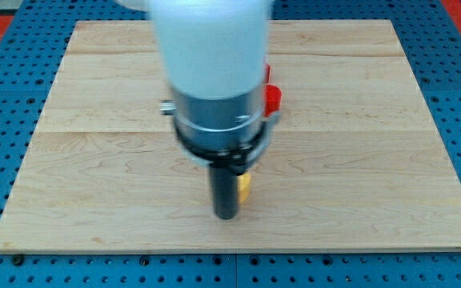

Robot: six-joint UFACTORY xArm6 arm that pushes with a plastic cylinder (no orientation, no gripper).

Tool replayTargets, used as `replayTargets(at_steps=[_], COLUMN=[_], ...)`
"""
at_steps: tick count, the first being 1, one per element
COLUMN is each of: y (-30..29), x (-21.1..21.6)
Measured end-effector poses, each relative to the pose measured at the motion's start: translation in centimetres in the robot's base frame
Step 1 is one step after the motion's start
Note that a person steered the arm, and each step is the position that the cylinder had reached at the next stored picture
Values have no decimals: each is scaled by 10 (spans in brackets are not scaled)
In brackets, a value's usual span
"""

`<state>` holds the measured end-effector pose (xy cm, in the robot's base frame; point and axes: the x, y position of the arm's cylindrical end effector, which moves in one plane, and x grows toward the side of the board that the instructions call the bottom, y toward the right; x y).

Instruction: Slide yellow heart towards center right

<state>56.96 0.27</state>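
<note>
My tip (pixel 227 214) rested on the wooden surface (pixel 358 160), touching the yellow block's (pixel 244 187) left side; its shape was mostly hidden. A red block (pixel 272 99) peeked out behind the arm. This rig had no fingers.

- The desk (pixel 358 120) is pale wood, smooth and matt, with visible grain.
- The arm's white housing (pixel 210 44) looks like glossy plastic.
- My tip (pixel 226 214) is dark and matt.

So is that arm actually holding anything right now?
No, it has nothing to hold with. My tip only pushes, and it sits just left of a yellow block that is mostly hidden behind the rod.
</note>
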Motion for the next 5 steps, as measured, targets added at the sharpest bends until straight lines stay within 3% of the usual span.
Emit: replayTargets(at_steps=[1, 2, 3, 5], y=[-2, -49, 24, 33], x=[-12, -41, -45, -28])
